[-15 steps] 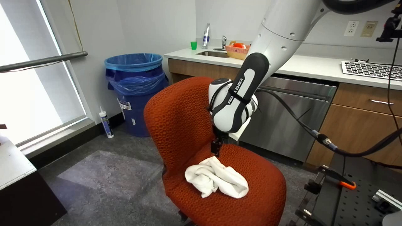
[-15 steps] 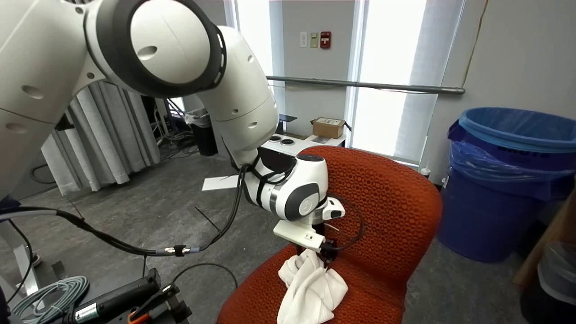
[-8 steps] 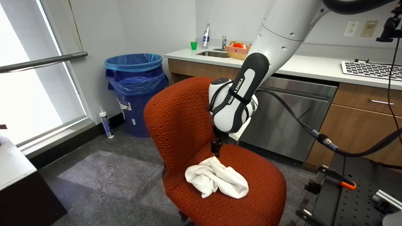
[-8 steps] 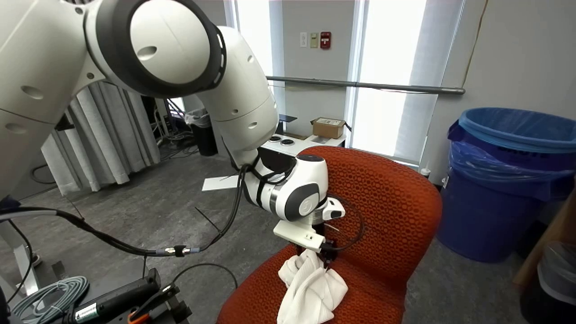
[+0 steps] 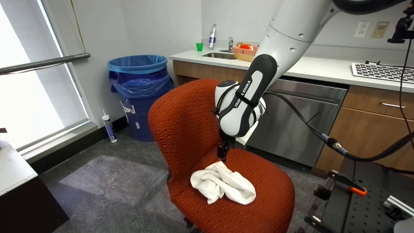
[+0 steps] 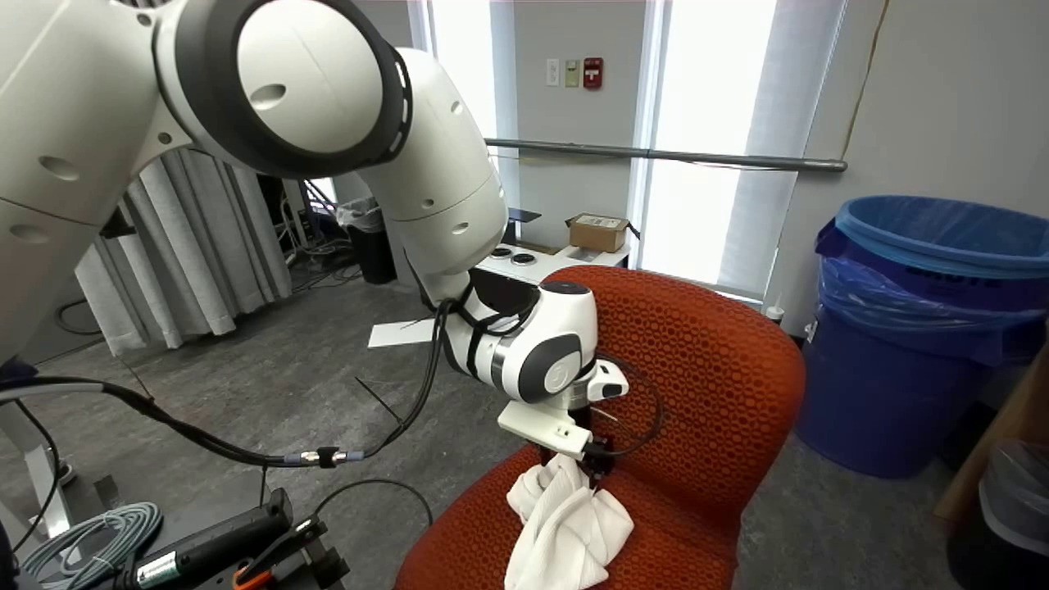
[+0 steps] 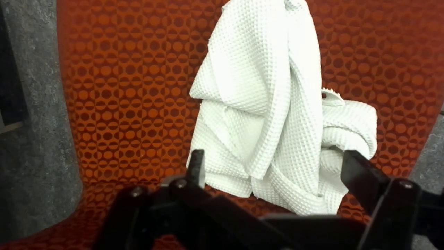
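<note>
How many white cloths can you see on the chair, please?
1: the white cloth lies bunched on the orange-red chair seat, near the open gripper; its folds could hide another.

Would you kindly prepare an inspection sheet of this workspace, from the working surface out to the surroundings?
Surface: an orange-red patterned chair seat.
Job's things: one white textured cloth, crumpled in folds on the seat.
Clutter: a nozzled tube on the floor near a blue bin; an orange-and-black tool at a perforated black board.
Gripper: open, fingers apart near the cloth; whether they touch it cannot be told.
Cables: black cables loop from the arm; a grey cable lies coiled in an exterior view.
Surroundings: the bin, lined, in both exterior views; a counter with a sink in an exterior view.
</note>
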{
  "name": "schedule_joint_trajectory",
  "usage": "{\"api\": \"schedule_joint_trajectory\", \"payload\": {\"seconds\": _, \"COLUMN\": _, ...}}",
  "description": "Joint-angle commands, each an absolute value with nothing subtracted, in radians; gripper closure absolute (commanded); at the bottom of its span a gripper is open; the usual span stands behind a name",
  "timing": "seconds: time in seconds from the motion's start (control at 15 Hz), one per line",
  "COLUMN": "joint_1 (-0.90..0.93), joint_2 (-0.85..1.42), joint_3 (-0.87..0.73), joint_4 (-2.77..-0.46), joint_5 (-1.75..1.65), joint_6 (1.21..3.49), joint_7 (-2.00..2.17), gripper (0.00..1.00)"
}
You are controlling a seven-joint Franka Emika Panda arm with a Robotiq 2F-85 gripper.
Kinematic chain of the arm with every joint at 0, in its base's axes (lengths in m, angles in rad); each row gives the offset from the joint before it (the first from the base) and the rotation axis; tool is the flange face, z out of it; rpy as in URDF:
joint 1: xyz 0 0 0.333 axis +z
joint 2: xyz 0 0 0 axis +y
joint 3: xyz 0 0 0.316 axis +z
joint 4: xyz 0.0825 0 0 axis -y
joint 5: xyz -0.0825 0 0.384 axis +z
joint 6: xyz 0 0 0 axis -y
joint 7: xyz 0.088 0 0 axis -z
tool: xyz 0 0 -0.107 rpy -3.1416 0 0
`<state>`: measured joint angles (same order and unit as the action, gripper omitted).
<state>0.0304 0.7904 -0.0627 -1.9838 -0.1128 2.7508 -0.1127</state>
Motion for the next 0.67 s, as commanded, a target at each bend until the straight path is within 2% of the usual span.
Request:
{"api": "schedule_joint_trajectory", "payload": {"seconds": 0.0, "joint_1": 0.016, "joint_2": 0.841, "joint_3": -0.054, "joint_4": -1.940, "joint_5": -0.116, "joint_6": 2.771, "joint_7": -0.101, "gripper": 0.00}}
{"api": "schedule_joint_trajectory", "payload": {"seconds": 0.6, "joint_1": 0.048, "joint_2": 1.182, "joint_3": -0.024, "joint_4": -1.645, "joint_5": -0.105, "joint_6": 2.824, "joint_7": -0.079, "gripper": 0.00}}
